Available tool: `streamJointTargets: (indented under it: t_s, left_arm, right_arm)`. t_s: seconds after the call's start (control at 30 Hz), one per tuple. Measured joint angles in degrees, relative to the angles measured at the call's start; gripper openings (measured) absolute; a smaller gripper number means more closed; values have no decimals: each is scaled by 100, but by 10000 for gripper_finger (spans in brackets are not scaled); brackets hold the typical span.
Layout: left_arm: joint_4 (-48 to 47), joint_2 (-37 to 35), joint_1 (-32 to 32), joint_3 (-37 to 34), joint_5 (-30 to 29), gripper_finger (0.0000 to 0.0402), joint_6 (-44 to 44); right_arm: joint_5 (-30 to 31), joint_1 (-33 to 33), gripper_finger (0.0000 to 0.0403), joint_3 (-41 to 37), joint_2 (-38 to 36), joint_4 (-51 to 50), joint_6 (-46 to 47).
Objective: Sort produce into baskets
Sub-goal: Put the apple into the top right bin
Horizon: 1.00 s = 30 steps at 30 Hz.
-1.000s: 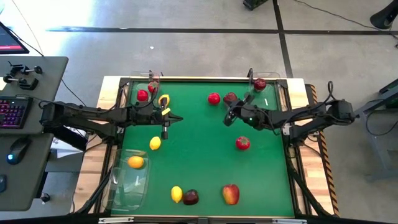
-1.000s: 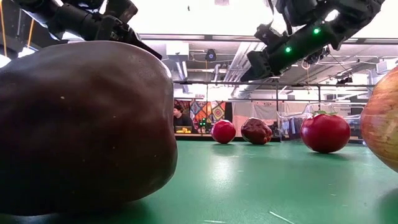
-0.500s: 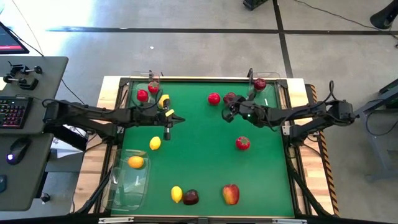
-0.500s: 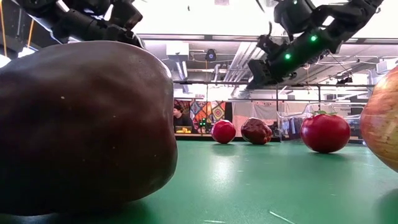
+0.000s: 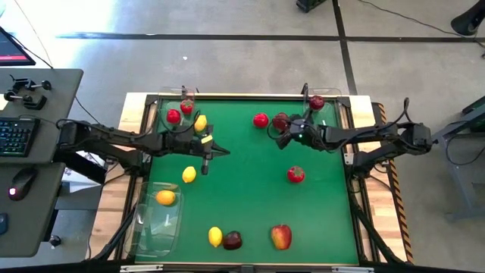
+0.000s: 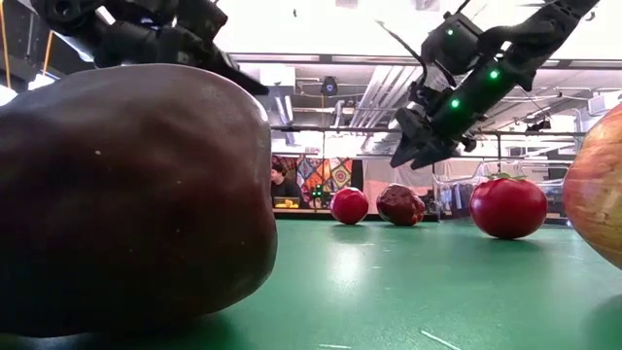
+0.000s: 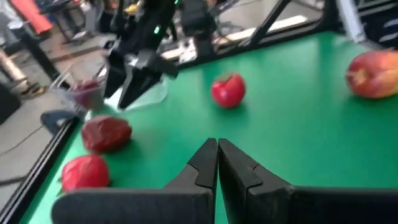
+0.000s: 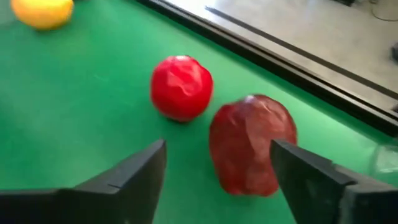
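My right gripper (image 5: pixel 275 130) is open and hangs just over a dark red wrinkled fruit (image 8: pixel 252 144), its fingers on either side without touching. A bright red fruit (image 8: pixel 181 87) lies beside that fruit. My left gripper (image 7: pixel 217 165) is shut and empty over the table's left middle (image 5: pixel 217 150). Lemons (image 5: pixel 189 174) (image 5: pixel 200 122) (image 5: pixel 215 236), a red fruit (image 5: pixel 295 174), a dark red apple (image 5: pixel 233 240) and a red-yellow apple (image 5: pixel 281 236) rest on the green table. One orange lemon (image 5: pixel 165 197) lies in the near-left clear tray (image 5: pixel 151 231).
A clear tray at the far right (image 5: pixel 326 115) holds a red fruit (image 5: pixel 317 102). Two red fruits (image 5: pixel 173 116) (image 5: pixel 186 106) lie at the far left in another clear tray (image 5: pixel 179 94). A raised dark frame (image 5: pixel 353 189) borders the table. Open green surface lies at the centre (image 5: pixel 242 182).
My right gripper has moved toward the table's far edge and down, tipping its fingers down over the dark red fruit. My left gripper has drifted a little toward the table's right edge. No fruit has moved.
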Motion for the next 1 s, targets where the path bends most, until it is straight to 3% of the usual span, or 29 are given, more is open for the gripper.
streamJointTargets:
  t_s: [0.33, 0.67, 1.0]
  left_arm:
    - [-108, -166, 2, 0, 171, 0, -84]
    - [-144, -166, 4, 0, 170, 0, -84]
    - [-153, -166, 4, 0, 170, 0, -87]
  right_arm:
    - [1, -293, 350, 512, -2, -1028, -141]
    - [-644, -1074, 354, 564, 533, -988, -440]
    - [-1150, -1390, 354, 1127, 1350, -1024, -771]
